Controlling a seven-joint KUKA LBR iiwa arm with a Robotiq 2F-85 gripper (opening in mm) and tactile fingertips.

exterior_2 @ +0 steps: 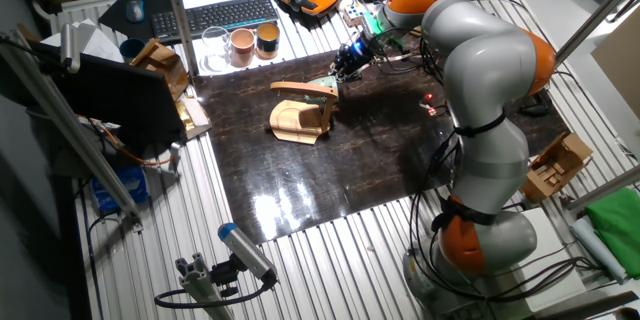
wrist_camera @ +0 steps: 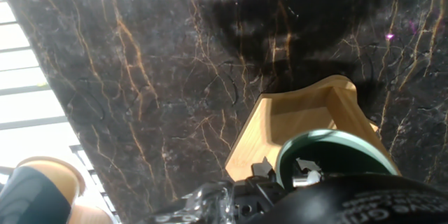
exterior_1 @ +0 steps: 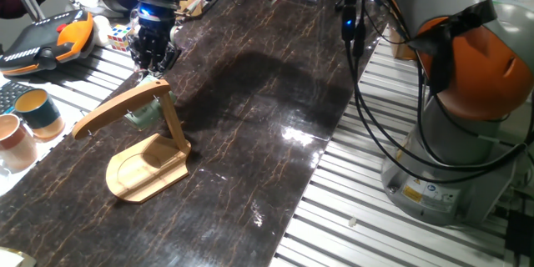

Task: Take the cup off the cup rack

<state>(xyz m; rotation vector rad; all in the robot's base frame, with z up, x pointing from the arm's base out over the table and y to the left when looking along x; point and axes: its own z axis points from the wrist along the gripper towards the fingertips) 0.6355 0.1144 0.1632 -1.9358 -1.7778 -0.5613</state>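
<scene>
The black 2-finger end effector (exterior_1: pixel 153 60) hangs just above the top end of the rack's curved arm, at the far left of the dark marbled tabletop (exterior_1: pixel 250 92). Its fingers are slightly apart, though the hand view shows only blurred dark parts at the bottom edge.

Directly beneath it, the small grey-green cylindrical cup (exterior_1: pixel 143 115) with a dark inside hangs under the curved arm of the light wooden cup rack (exterior_1: pixel 146 167), beside the upright post and above the oval dished base. In the hand view the cup's rim (wrist_camera: pixel 329 155) sits in front of the wooden base (wrist_camera: pixel 294 122).

To the left, off the marbled sheet, stand a teal cup with a yellow inside (exterior_1: pixel 37 110) and a pinkish-tan cup (exterior_1: pixel 14 139), side by side.
</scene>
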